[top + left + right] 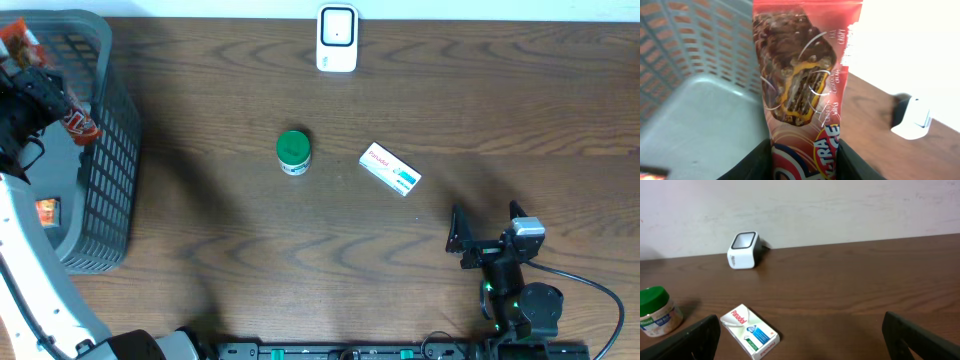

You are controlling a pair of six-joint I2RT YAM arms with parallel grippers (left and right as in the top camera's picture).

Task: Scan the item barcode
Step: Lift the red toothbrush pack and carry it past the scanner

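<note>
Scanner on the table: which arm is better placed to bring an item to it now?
Left. The left gripper holds the wafer packet over the basket; the right gripper is open and empty.

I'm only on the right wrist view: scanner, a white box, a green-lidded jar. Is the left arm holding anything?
Observer: Yes, the left gripper is shut on a red chocolate wafer bar.
Operator: Where is it?
Observer: Above the grey basket, at the left end of the table.
Operator: Anything else in that basket?
Observer: A small orange packet lies on its floor; I can't read it.
</note>
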